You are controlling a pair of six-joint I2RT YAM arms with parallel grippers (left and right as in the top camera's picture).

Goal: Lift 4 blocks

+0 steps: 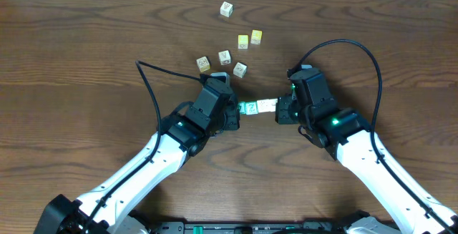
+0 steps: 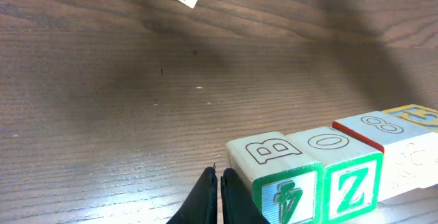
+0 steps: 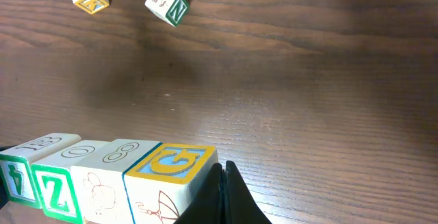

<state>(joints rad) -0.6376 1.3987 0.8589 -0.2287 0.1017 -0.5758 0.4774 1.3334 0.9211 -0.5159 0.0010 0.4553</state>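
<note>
Overhead, the blocks [image 1: 257, 106] form a row squeezed between left jaws and right jaws — both clenched shut.

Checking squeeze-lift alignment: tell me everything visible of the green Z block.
The Z block is a pale wooden cube, one side face green with a Z, the top printed with an outlined O. It sits upright, second in a straight row of four, flush between the B-topped block and the 8-topped block. The shut left end effector and right end effector sit at the row's outer ends, pressing against it. It is clear of the table.
</note>
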